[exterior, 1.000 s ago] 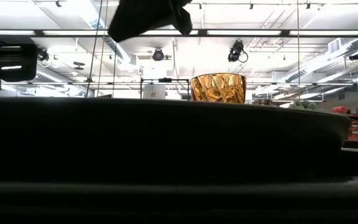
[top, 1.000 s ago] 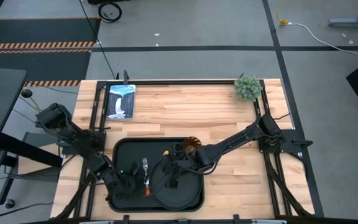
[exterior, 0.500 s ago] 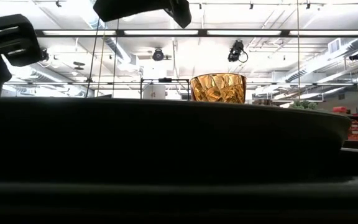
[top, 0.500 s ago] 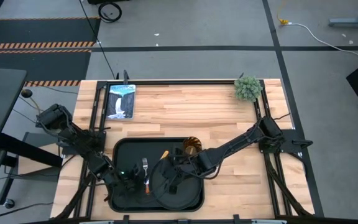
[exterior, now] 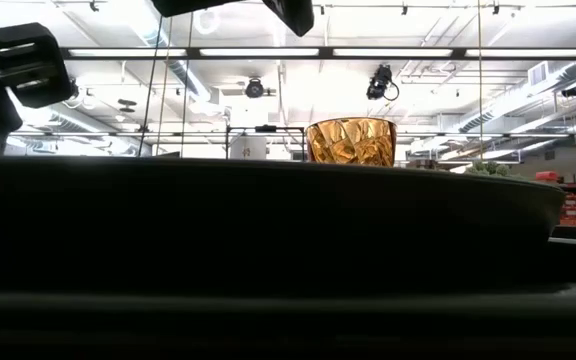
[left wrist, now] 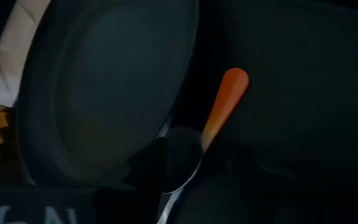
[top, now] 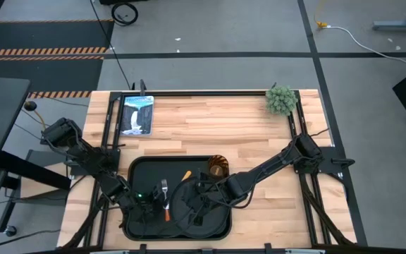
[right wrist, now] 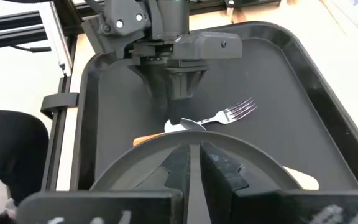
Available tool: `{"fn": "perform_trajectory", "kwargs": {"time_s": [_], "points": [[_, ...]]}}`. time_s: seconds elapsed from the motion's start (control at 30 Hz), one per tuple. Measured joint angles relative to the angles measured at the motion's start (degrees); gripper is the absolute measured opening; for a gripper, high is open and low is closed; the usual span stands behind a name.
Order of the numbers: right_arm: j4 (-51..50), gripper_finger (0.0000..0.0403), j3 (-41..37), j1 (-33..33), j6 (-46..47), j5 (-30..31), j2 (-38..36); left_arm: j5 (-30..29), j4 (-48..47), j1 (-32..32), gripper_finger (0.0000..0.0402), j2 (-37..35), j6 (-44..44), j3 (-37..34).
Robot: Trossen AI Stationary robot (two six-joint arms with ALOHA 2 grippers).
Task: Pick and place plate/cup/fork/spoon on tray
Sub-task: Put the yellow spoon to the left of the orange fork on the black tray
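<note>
Large black rectangular tray (top: 136, 176) sits at the table's near edge; round black rimmed plate (top: 185, 219) lies in its right half. Small amber translucent cup (top: 218, 167) stands upright in the tray's far right corner. Fork with silver tines and red-orange handle (top: 165, 194) lies flat on the tray just left of the plate, tines toward the far side. Yellow-orange handle of the spoon (top: 186, 174) shows by the plate's far rim; its bowl is visible.

Left gripper (right wrist: 180, 117) is low over the fork's shiny neck, fingers parted; contact cannot be told. Right gripper (right wrist: 191, 152) is over the plate, fingers drawn almost together, nothing seen between them.
</note>
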Motion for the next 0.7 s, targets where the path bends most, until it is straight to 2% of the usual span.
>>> {"fn": "perform_trajectory", "kwargs": {"time_s": [0.27, 0.7], "points": [[0.2, 0.0043, 0.0, 0.3, 1.0, -2.3, 0.0, 1.3, -0.2, 0.3, 0.0171, 0.0, -4.7, 0.0], [2.3, 0.0043, 0.0, 0.2, -1.7, -1.5, 0.0, -0.6, -0.3, 0.3, 0.0171, 0.0, -5.5, 0.0]]}}
